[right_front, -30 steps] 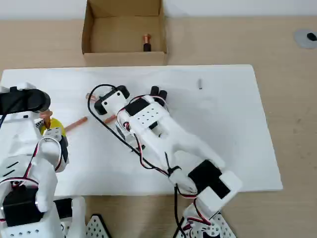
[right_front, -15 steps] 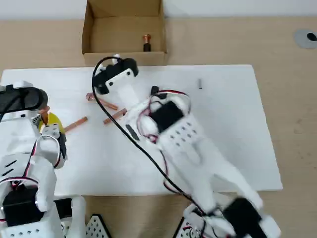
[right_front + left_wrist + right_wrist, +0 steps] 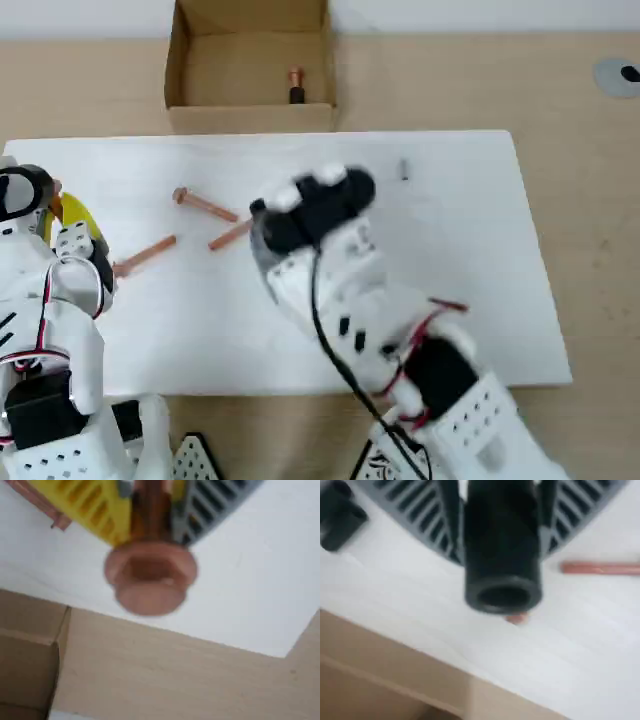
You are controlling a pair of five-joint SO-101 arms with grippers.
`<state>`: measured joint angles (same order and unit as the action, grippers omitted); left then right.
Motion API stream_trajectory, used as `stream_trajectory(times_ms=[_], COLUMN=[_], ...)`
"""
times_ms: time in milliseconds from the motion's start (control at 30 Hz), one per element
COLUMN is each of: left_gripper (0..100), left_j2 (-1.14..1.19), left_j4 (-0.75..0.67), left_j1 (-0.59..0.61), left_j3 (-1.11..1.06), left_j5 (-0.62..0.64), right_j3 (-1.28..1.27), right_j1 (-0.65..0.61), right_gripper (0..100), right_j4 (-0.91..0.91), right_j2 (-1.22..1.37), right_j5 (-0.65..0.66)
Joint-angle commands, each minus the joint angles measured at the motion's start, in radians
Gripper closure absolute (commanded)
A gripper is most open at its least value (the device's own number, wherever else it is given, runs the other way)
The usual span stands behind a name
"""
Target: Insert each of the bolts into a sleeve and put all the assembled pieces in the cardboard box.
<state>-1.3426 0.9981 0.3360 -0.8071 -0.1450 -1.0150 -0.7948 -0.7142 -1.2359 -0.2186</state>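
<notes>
My left gripper [image 3: 150,515] is shut on a copper bolt [image 3: 150,577], whose hex head points out past the yellow and grey fingers; in the high view this gripper [image 3: 70,215] hangs over the mat's left edge. My right gripper [image 3: 502,525] is shut on a black sleeve [image 3: 503,565] with its open end facing out, above the mat's middle [image 3: 315,200]. Three loose bolts [image 3: 205,205], [image 3: 231,235], [image 3: 145,255] lie on the white mat between the arms. The cardboard box [image 3: 180,70] at the back holds one assembled piece [image 3: 296,85].
Another black sleeve [image 3: 337,515] lies on the white mat [image 3: 450,260] near my right gripper. A small dark piece [image 3: 404,169] rests toward the mat's back right. A grey disc [image 3: 617,76] sits at the table's far right.
The right arm swung back from the bolts near the box to the mat's middle. The left arm drew its bolt back toward the left edge.
</notes>
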Motion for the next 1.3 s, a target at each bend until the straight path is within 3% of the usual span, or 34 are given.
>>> stream_trajectory(times_ms=[0,233,367,467,700,933,1267], left_gripper=[99,99,99,99,99,99,99], left_j2=[-0.002,-0.012,-0.081,-0.174,-0.384,-0.449,-0.435], left_j4=[-0.035,-0.026,0.031,0.041,0.109,0.27,0.16], left_j1=[-0.034,-0.321,-0.428,-0.459,-0.465,-0.644,-0.649], left_j3=[0.005,0.04,0.147,0.176,0.175,0.18,0.069], left_j5=[0.011,0.018,0.164,0.253,0.269,0.37,0.377], right_j3=[-0.2,-0.386,-0.4,-0.407,-0.46,-0.481,-0.479], right_j1=[-0.101,-0.199,-0.2,-0.199,-0.196,-0.199,-0.2], right_gripper=[98.9,98.9,98.9,98.9,98.9,98.9,98.9], right_j4=[0.173,0.385,0.404,0.404,0.407,0.414,0.483], right_j2=[-0.157,-0.219,-0.219,-0.22,-0.222,-0.222,-0.226], right_j5=[0.023,0.032,0.029,0.028,0.026,0.025,0.031])
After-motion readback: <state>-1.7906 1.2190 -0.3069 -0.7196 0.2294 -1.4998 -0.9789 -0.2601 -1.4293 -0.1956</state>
